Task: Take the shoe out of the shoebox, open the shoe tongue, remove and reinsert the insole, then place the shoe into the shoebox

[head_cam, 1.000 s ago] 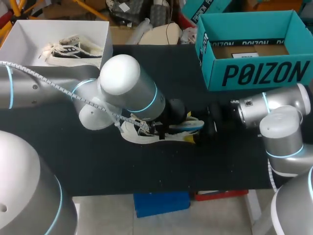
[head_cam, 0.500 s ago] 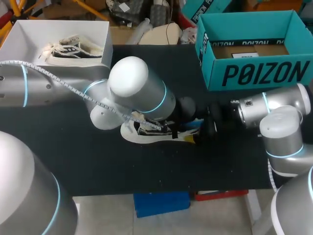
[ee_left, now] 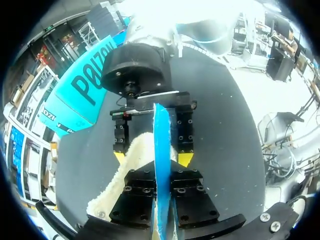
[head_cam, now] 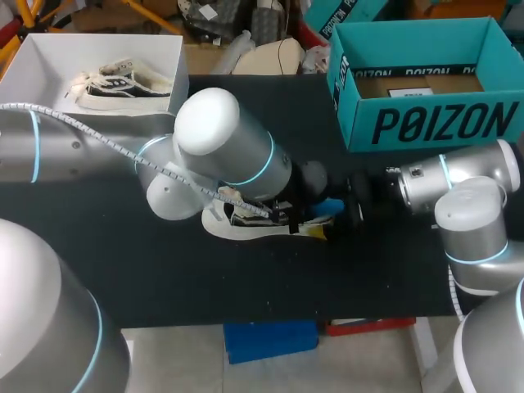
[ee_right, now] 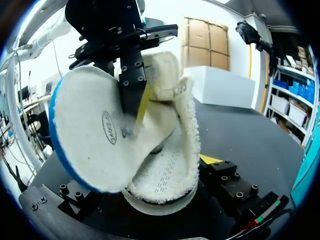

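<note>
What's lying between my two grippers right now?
The blue-edged insole, standing on edge and pinched by the left gripper, plus the shoe's fleecy heel beside it, reaching to the right gripper. The left wrist view shows this.

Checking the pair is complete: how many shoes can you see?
2. One shoe lies in the white box at the far left; the other shoe sits mid-table by the left gripper, which grips its insole. The left arm may hide more.

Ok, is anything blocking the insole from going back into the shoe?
No, nothing visible does. The left gripper is shut on the insole, and the insole's lower end sits inside the open mouth of the shoe, with nothing between the two.
</note>
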You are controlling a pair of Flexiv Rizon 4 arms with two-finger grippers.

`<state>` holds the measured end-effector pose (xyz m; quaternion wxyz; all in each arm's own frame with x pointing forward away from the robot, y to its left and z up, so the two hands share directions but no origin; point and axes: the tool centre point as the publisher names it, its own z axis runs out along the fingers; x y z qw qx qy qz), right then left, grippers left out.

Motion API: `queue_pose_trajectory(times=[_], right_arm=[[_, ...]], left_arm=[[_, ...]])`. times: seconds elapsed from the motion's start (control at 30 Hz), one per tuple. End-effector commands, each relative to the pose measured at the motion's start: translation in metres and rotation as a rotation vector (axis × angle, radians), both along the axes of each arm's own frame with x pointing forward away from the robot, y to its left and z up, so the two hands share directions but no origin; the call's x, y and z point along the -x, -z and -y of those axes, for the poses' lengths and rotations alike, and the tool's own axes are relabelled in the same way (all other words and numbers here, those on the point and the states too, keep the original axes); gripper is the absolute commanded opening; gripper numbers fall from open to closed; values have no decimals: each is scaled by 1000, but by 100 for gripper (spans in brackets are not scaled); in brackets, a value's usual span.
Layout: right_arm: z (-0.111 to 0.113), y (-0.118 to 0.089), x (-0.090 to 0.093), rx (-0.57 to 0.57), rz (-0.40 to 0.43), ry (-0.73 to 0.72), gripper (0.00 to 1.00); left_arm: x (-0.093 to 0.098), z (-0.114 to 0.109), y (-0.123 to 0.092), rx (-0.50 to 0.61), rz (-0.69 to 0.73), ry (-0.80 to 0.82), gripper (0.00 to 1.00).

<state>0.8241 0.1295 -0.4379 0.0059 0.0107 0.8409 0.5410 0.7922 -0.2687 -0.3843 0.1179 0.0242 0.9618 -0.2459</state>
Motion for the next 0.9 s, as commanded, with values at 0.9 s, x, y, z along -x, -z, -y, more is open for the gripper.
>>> queue_pose_trajectory(times=[0.9], right_arm=[[0, 5, -1, 2, -1, 1, 0]], left_arm=[[47, -40, -242, 899, -638, 97, 0]])
